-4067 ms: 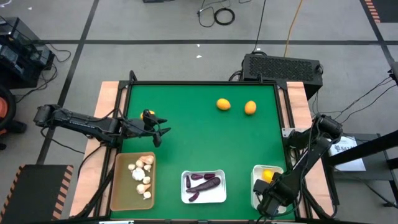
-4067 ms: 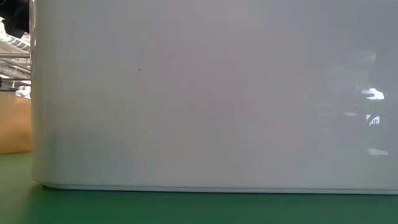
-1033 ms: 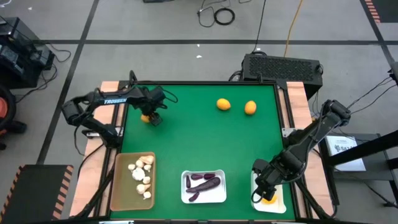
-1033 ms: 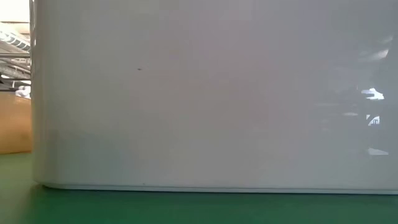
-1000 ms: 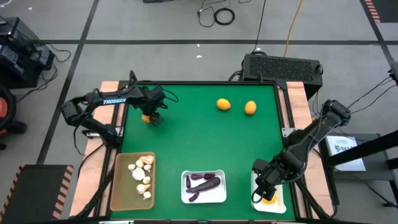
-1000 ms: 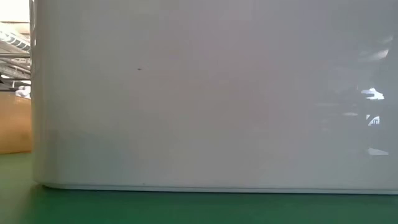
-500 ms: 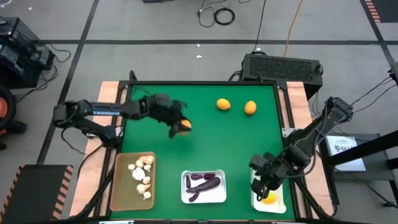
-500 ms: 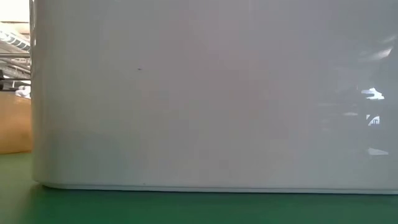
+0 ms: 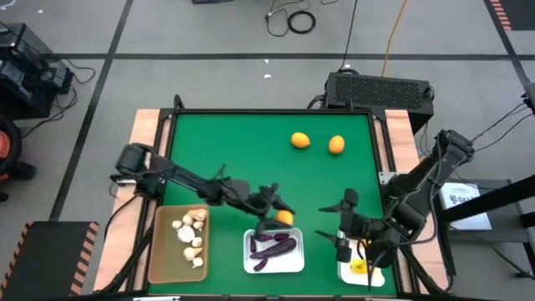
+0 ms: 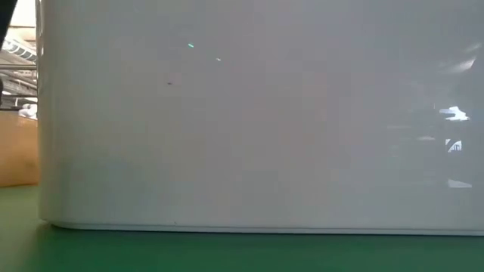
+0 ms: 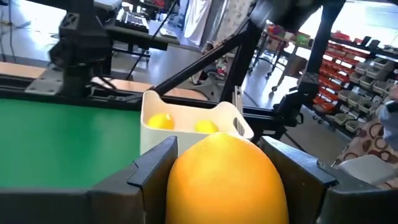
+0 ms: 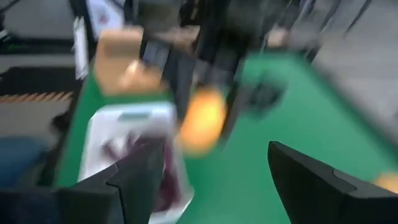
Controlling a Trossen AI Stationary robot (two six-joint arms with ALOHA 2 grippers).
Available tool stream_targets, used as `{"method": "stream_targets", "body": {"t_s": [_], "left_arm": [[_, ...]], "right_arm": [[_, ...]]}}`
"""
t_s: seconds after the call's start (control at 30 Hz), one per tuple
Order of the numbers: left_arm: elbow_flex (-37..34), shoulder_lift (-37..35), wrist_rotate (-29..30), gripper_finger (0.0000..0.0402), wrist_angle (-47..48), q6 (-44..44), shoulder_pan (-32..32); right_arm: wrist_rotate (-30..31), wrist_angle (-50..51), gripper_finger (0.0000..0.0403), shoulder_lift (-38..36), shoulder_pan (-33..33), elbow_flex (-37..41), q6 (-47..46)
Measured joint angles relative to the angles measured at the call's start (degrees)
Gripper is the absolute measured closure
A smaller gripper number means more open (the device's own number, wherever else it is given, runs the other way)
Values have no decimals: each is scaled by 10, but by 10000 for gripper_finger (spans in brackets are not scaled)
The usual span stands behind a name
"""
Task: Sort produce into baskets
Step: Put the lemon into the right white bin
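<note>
My left gripper (image 9: pixel 281 215) reaches level across the table's near middle, shut on an orange fruit (image 9: pixel 285 218), just past the far rim of the middle white basket (image 9: pixel 298 261), which holds dark purple pieces (image 9: pixel 272 246). My right gripper (image 9: pixel 338 222) hangs open and empty above the right white basket (image 9: pixel 344 269), facing the left gripper. That basket holds yellow fruit (image 9: pixel 358 266). The tan basket (image 9: pixel 162 251) at the near left holds whitish bulbs (image 9: pixel 191 237). Two orange fruits (image 9: pixel 300 140) (image 9: pixel 336 145) lie on the green table at the far right. My left gripper pinches the orange fruit (image 11: pixel 224 180) by its two opposite sides (image 11: pixel 181 175) between its two fingers (image 11: pixel 151 168). The fingers lie level and point toward the table's right side. The fruit is lifted clear of the table.
In the low view a white basket wall (image 10: pixel 257 121) fills nearly the whole picture. The green table (image 9: pixel 251 159) lies bare between the far fruits and the baskets. A black box (image 9: pixel 380 88) stands beyond the table's far right corner.
My left gripper has swept with the orange fruit from the table's far left toward its near right, tipping from pointing down to level. My right gripper has risen well out of the right white basket and turned toward the table's left, staying open.
</note>
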State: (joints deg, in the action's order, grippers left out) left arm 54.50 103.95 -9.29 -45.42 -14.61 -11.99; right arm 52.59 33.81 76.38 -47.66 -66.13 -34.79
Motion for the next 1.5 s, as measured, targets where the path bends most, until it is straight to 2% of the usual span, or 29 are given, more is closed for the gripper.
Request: {"method": "stream_targets", "body": {"t_s": [0.13,0.27,0.37,0.5,0.6,0.77,0.93,1.2,1.33,1.5], "left_arm": [[87,79,-31,178,11,0,-4],[173,143,-67,178,34,4,-6],[229,185,-70,178,59,5,-5],[300,233,-73,178,77,5,0],[354,264,-82,178,91,20,6],[426,308,-84,178,91,19,15],[480,345,-84,178,90,19,15],[568,414,-65,178,86,40,10],[621,444,-60,178,88,76,10],[674,479,-41,178,89,78,11]], "right_arm": [[77,-72,127,0,-17,0,133],[88,-83,127,0,-36,0,209],[97,-56,127,-1,-58,0,219],[200,-5,133,-7,-92,0,198],[265,69,144,-21,-111,0,130],[327,188,164,-45,-134,0,-30],[325,227,185,-61,-136,0,-93],[334,222,205,-62,-132,0,-55],[339,221,209,-62,-126,0,-46],[343,221,209,-62,-120,0,-35]]}}
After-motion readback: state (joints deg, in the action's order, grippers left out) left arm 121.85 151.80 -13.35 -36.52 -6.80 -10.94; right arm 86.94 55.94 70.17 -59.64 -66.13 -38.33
